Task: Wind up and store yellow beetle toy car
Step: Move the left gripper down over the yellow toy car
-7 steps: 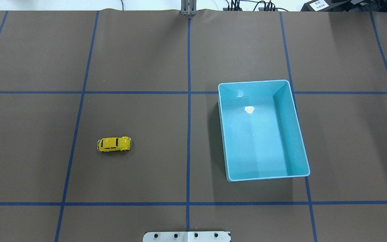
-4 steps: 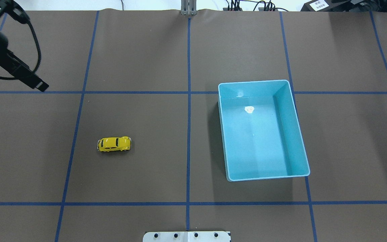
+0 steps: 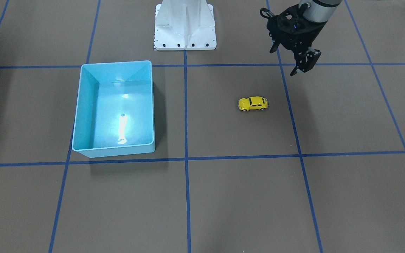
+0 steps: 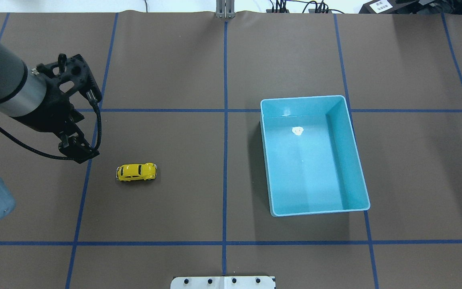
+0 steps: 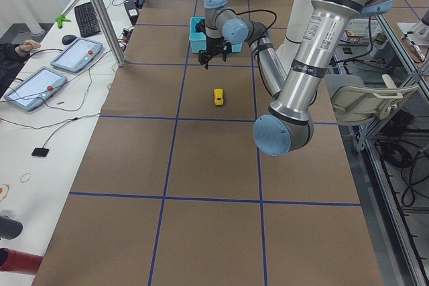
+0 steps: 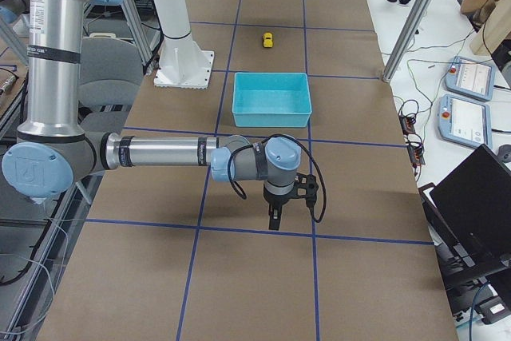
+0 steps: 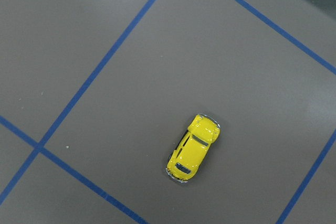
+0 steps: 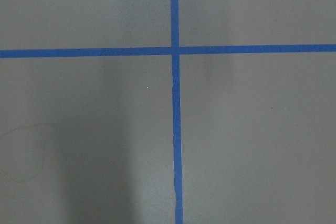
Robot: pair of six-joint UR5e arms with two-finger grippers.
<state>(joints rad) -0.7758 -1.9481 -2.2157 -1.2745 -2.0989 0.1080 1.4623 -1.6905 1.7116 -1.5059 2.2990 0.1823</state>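
Left gripper (image 4: 76, 151) hangs above the table, tips down; the jaws are wide apart. Car (image 4: 136, 172) sits on its wheels near it, off toward the table's middle and a touch closer to the robot's base. Its long axis runs along the table's length. Right gripper (image 6: 274, 215) is well apart, past the bin (image 4: 302, 97); its jaws are wide open. The bin holds no toy, only a pale spot, likely glare.
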